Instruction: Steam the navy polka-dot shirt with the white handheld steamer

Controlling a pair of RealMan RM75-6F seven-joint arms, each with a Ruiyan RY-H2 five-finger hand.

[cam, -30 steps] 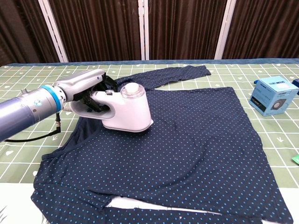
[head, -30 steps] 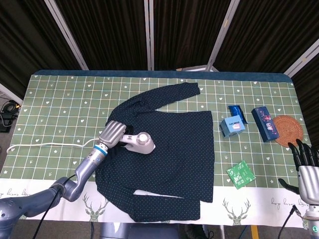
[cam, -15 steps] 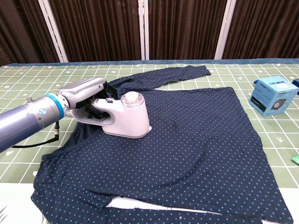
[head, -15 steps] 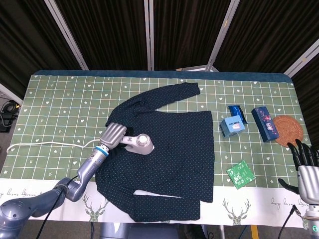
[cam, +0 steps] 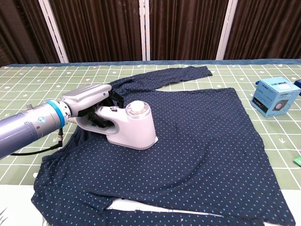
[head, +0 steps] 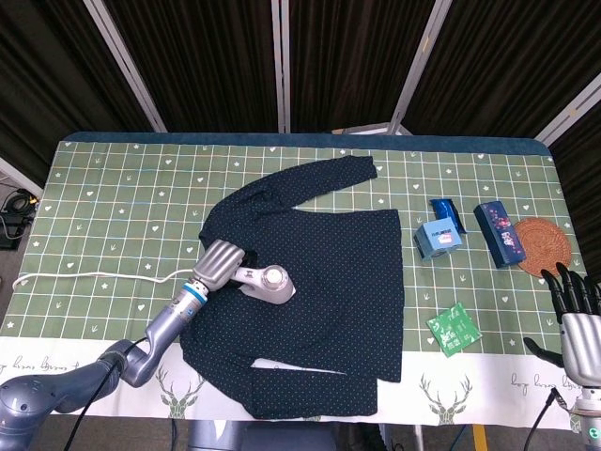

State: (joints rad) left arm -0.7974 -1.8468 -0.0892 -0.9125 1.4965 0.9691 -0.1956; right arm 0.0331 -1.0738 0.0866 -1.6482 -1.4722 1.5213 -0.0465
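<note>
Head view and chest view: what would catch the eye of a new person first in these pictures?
First, the large navy polka-dot shirt spread flat on the green patterned tablecloth. On its left part rests the white handheld steamer, gripped by the left hand. The black-fingered right hand waits idle at the table's right edge.

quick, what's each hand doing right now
Left hand: holding the white steamer on the navy shirt.
Right hand: open, holding nothing.
</note>
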